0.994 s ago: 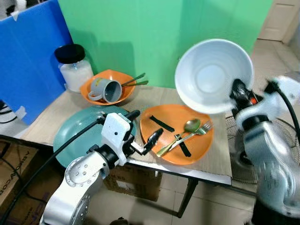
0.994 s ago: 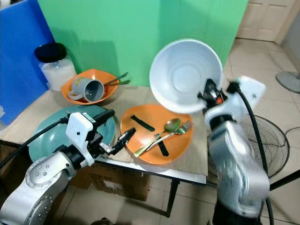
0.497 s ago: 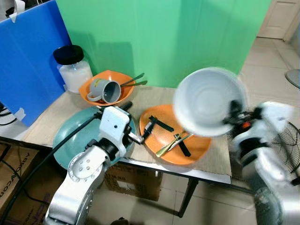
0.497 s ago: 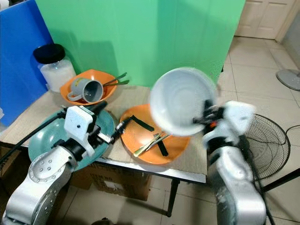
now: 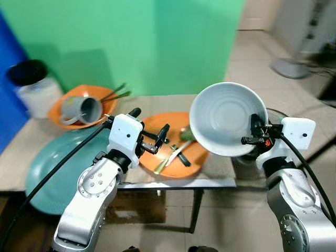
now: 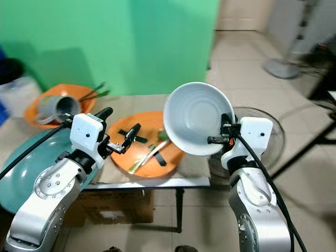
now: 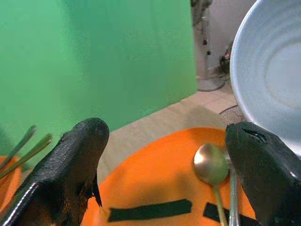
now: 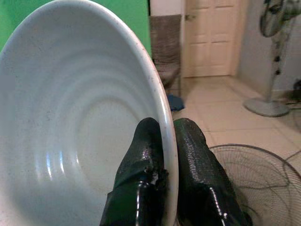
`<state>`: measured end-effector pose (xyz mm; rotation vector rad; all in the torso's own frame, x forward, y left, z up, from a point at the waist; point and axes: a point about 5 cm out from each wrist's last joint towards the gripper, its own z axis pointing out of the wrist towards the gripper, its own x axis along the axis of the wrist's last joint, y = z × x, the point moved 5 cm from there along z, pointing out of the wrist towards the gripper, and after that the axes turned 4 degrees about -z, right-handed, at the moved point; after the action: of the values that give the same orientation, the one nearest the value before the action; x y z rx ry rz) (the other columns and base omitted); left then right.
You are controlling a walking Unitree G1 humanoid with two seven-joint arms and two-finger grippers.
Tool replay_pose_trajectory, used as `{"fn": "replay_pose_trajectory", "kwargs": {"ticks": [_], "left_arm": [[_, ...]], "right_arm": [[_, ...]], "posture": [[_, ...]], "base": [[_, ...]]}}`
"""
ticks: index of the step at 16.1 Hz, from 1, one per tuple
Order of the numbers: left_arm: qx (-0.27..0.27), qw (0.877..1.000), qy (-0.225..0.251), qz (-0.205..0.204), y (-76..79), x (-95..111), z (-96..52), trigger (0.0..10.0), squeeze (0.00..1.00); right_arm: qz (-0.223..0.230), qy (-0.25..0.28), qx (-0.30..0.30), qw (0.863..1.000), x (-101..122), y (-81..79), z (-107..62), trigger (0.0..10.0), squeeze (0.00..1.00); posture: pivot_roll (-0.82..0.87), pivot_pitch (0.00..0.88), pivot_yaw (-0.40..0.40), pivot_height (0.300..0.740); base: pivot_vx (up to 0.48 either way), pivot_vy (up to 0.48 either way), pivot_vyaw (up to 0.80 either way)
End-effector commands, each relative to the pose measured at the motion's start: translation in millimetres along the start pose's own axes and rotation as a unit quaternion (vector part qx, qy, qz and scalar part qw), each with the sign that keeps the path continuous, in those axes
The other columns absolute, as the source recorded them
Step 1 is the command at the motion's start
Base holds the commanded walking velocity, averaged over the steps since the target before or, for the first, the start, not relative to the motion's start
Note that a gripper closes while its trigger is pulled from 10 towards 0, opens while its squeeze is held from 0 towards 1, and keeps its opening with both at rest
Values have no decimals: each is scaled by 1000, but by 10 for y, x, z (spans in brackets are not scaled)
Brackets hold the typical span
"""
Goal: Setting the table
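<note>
Your right gripper (image 8: 162, 155): fingers clamped on the rim of the round white ceramic bowl (image 5: 227, 125), held tilted in the air.
Your left gripper (image 5: 148, 132): fingers apart above the round orange plate (image 5: 170, 144); gold spoon (image 7: 210, 165) at 3 o'clock on it.

We see 2 silver arms with rounded, brushed-metal joint housings dotted with small dark screw holes. Each wrist carries a white, boxy block with rounded corners, and a thick black cable runs from it back along the arm. The left tool (image 5: 151, 137) and the right tool (image 8: 165, 155) each have 2 long black fingers with a rough, rubbery surface.
</note>
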<state>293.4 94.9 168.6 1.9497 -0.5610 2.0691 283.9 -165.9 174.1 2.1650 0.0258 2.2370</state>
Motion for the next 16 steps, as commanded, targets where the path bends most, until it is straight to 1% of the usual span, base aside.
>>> {"fn": "replay_pose_trajectory", "kwargs": {"ticks": [1, 5, 9, 14, 15, 16], "left_arm": [[11, 1000, 4, 6, -58, 21, 3, 10000, 0], [11, 1000, 2, 4, -55, 11, -5, 10000, 0], [18, 1000, 0, 5, -87, 5, 1, 10000, 0], [24, 1000, -1, 4, -105, -8, 4, 10000, 0], [27, 1000, -1, 4, -112, -11, 1, 10000, 0], [29, 1000, -1, 3, -117, -11, -3, 10000, 0]], "right_arm": [[0, 21, 8, 1000, 77, -42, -1, 10000, 0], [14, 25, 8, 1000, 91, -52, 6, 10000, 0], [16, 26, 19, 999, 101, -86, 8, 10000, 0], [22, 15, 20, 999, 69, -93, 20, 10000, 0], [6, 3, 7, 1000, 35, -63, 26, 10000, 0], [-35, -4, -23, 999, 25, 15, 36, 10000, 0]], "posture": [[93, 0, 43, 740], [95, 0, 43, 740], [98, 0, 38, 740], [98, 0, 35, 740], [97, 0, 34, 740], [97, 0, 32, 740]], "base": [[0, 0, -800], [0, 0, -794], [0, 0, -797], [0, 0, -790], [0, 0, -800], [0, 0, -712]]}}
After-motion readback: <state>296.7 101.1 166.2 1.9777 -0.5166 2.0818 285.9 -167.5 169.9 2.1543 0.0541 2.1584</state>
